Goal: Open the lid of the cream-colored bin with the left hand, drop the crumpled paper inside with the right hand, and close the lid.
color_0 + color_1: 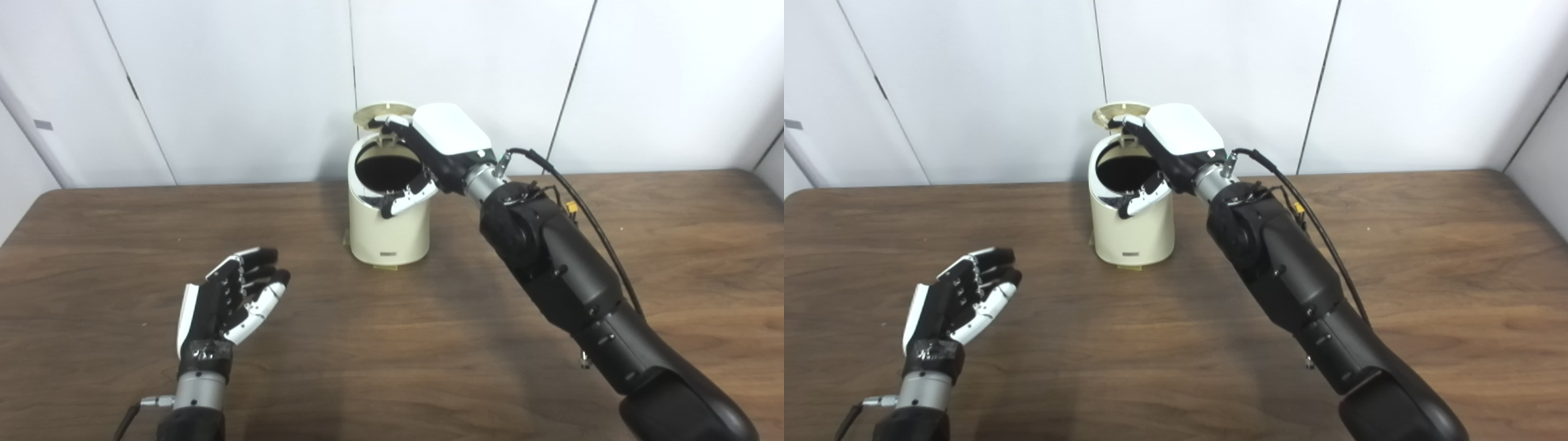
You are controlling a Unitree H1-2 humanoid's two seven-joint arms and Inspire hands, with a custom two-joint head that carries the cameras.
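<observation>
The cream-colored bin (pixel 389 233) stands upright at the back middle of the table. Its round lid (pixel 381 113) is tipped up behind the dark opening (pixel 387 172). My right hand (pixel 430 152) hovers over the opening from the right, open, with its fingertips by the raised lid and its thumb over the front rim. No crumpled paper shows in either view. My left hand (pixel 236 295) is open and empty, palm turned inward, above the table at the front left, well away from the bin. The same shows in the right eye view, with the bin (pixel 1133 233) and the right hand (pixel 1171 146).
The brown wooden table (pixel 429 349) fills the view, with white wall panels (pixel 245 79) behind it. My right forearm (pixel 569 288) and its black cable (pixel 588 214) stretch across the right half of the table.
</observation>
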